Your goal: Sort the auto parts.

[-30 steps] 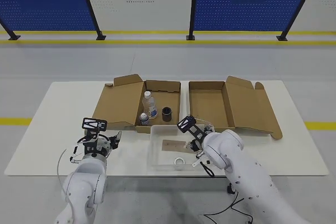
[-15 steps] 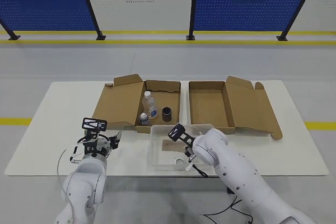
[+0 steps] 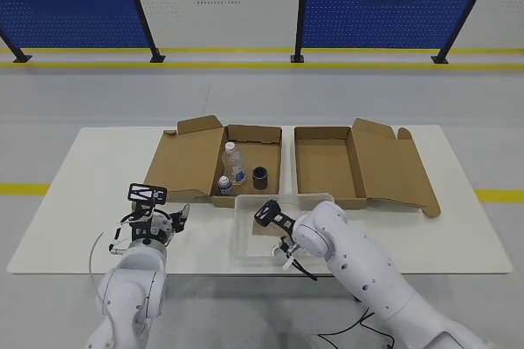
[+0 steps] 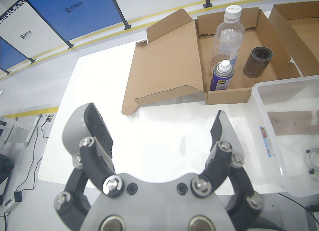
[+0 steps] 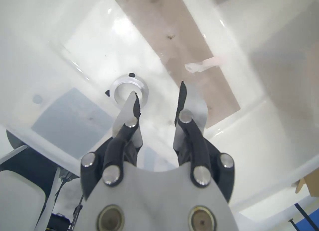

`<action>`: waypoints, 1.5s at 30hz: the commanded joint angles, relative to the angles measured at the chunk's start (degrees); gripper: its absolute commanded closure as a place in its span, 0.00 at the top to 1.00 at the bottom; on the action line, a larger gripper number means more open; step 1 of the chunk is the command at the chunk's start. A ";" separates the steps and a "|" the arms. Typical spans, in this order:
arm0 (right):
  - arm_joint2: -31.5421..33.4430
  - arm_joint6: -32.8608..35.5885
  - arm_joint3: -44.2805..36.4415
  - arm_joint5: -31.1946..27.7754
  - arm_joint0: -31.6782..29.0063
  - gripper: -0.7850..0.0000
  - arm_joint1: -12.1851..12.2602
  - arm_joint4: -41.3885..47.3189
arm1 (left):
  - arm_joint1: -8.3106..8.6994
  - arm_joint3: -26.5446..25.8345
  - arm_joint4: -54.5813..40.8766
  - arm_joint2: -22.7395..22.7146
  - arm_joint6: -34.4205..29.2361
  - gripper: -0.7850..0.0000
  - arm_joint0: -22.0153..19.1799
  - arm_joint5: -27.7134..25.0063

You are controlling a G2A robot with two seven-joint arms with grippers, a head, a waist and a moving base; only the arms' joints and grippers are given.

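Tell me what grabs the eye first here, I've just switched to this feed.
The right gripper hangs inside the clear bin, jaws open over a silver metal ring on its floor. Beyond the bin, the left cardboard box holds a tall clear bottle, a blue spray can and a dark cylinder, all upright. The left gripper hovers beside the bin, jaws open.

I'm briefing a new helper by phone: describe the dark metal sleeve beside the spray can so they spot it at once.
On the white table, find the open cardboard box with things standing in it. Beside a clear bottle and a blue spray can stands the sleeve: the only short, dark, open-topped metal cylinder, with no cap.
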 commanded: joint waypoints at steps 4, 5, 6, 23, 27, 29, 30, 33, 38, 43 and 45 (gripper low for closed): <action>-0.21 0.00 0.74 0.22 -0.22 0.41 -0.20 0.51 | 0.00 0.00 0.00 0.00 0.00 1.00 0.00 0.00; -0.27 0.02 0.87 0.28 -0.29 0.40 -0.24 0.53 | 0.00 0.00 0.00 0.00 0.00 1.00 0.00 0.00; -0.30 -0.05 0.97 0.34 -0.34 0.40 -0.27 0.57 | 0.00 0.00 0.00 0.00 0.00 1.00 0.00 0.00; -1.43 -2.57 6.04 0.64 -0.61 0.09 -1.11 0.71 | 0.00 0.00 0.00 0.00 0.00 1.00 0.00 0.00; -1.45 -2.75 6.54 0.88 -0.40 0.00 -1.29 0.78 | 0.00 0.00 0.00 0.00 0.00 1.00 0.00 0.00; -1.13 -3.03 6.12 1.17 -0.40 0.00 -1.27 0.72 | 0.00 0.00 0.00 0.00 0.00 1.00 0.00 0.00; -0.85 -3.12 5.74 1.42 -0.42 0.00 -1.23 0.68 | 0.00 0.00 0.00 0.00 0.00 1.00 0.00 0.00; 0.60 -3.65 3.55 2.22 -0.86 0.00 -0.93 0.84 | 0.00 0.00 0.00 0.00 0.00 1.00 0.00 0.00; 5.52 -6.50 -2.87 3.63 -3.34 0.00 0.18 2.32 | 0.00 0.00 0.00 0.00 0.00 1.00 0.00 0.00; 13.70 -15.41 -9.12 3.89 -9.24 0.00 1.45 10.53 | 0.00 0.00 0.00 0.00 0.00 1.00 0.00 0.00; 16.96 -19.99 -10.17 2.99 -12.00 0.00 1.79 15.74 | 0.00 0.00 0.00 0.00 0.00 1.00 0.00 0.00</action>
